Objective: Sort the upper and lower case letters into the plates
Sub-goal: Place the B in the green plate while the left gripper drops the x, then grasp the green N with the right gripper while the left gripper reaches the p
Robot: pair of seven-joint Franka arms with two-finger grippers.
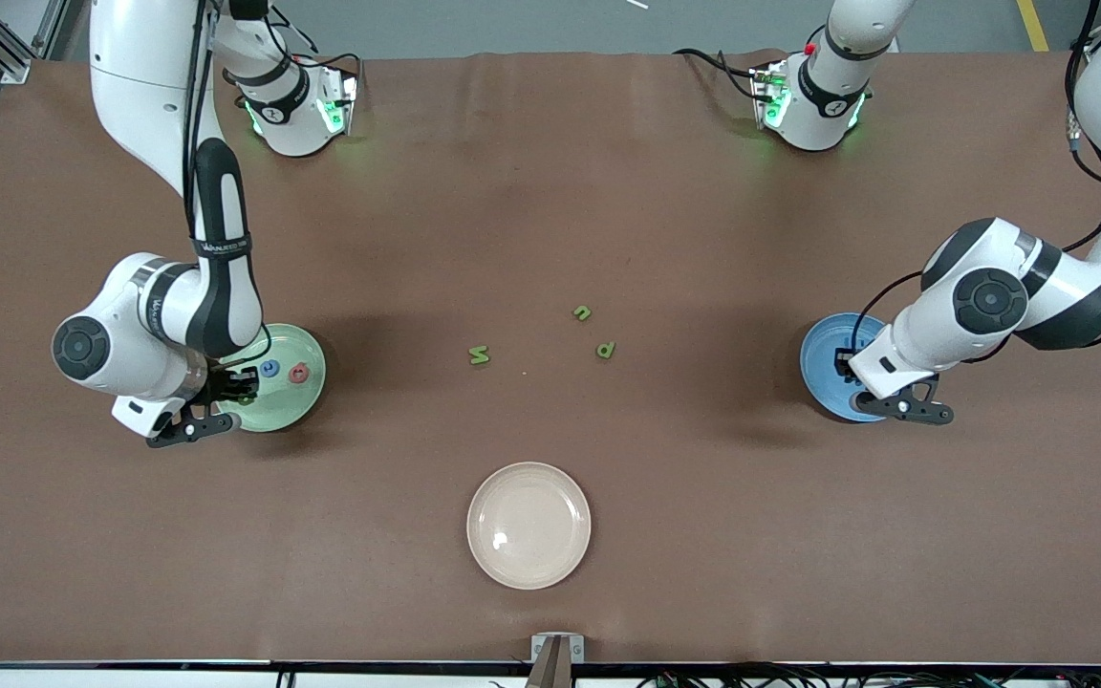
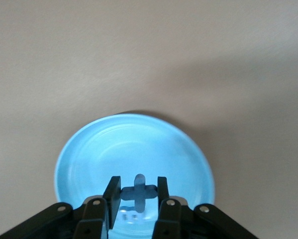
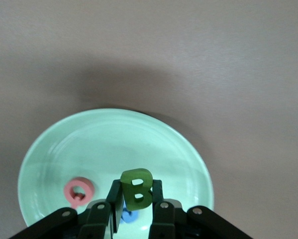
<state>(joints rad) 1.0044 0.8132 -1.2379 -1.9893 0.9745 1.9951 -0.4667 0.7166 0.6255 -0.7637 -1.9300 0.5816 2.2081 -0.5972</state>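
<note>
Right gripper [image 3: 137,211]: over the mint plate [image 3: 54,149], fingers pinching a green letter B [image 3: 137,188] that stands upright between them. Directly below on the plate lie a pink letter [image 3: 78,191] and a blue letter [image 3: 129,215]; the bare part of the dish lies toward the rim away from the fingers, so a release here likely lands the B close to the blue one.

Left gripper [image 2: 138,199]: over the blue plate [image 2: 94,144], fingers pressed on a blue cross-shaped letter [image 2: 139,191], held upright above open dish floor.

Relative to the cream plate [image 1: 528,525]: three green letters [image 1: 480,355] [image 1: 583,312] [image 1: 606,350] lie farther from the front camera, roughly midway between both arms, open brown tabletop all round.
</note>
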